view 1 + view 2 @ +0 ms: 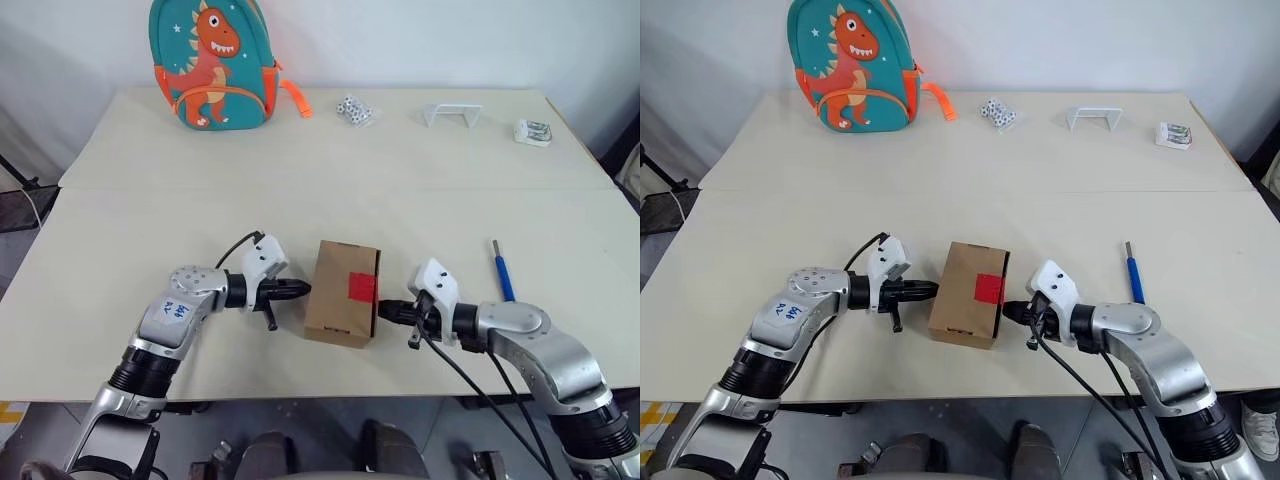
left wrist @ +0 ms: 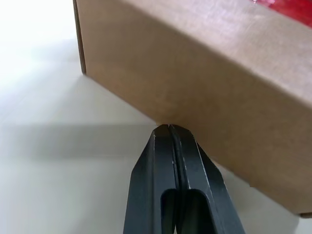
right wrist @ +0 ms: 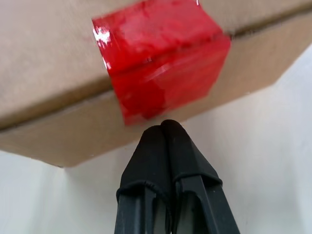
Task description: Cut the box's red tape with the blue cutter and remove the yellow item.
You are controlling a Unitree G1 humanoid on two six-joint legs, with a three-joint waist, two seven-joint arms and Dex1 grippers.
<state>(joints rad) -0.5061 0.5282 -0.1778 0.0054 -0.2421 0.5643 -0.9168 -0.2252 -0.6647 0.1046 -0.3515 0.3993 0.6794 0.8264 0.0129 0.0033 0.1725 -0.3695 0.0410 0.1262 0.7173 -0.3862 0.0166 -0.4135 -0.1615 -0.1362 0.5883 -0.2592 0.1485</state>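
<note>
The box [image 1: 343, 292] is closed, so whatever it holds is hidden. It lies near the front edge of the table [image 1: 300, 180], between the two arms. One patch of red tape [image 1: 362, 288] folds over its right top edge and down that side, as the right wrist view shows. The left gripper [image 1: 300, 290] has its two black fingers pressed together, empty, the tips against the box's left side. The right gripper [image 1: 385, 311] is likewise closed on nothing, its tips at the lower edge of the tape on the box's right side; whether they touch it is hard to tell. One blue cutter [image 1: 502, 272] lies on the table, right of the right gripper and apart from it. Along the far edge sit one dinosaur backpack [image 1: 210, 62], a small cluster of white pieces [image 1: 355, 110] too small to count, one white bracket [image 1: 452, 114] and one small white packet [image 1: 533, 132].
</note>
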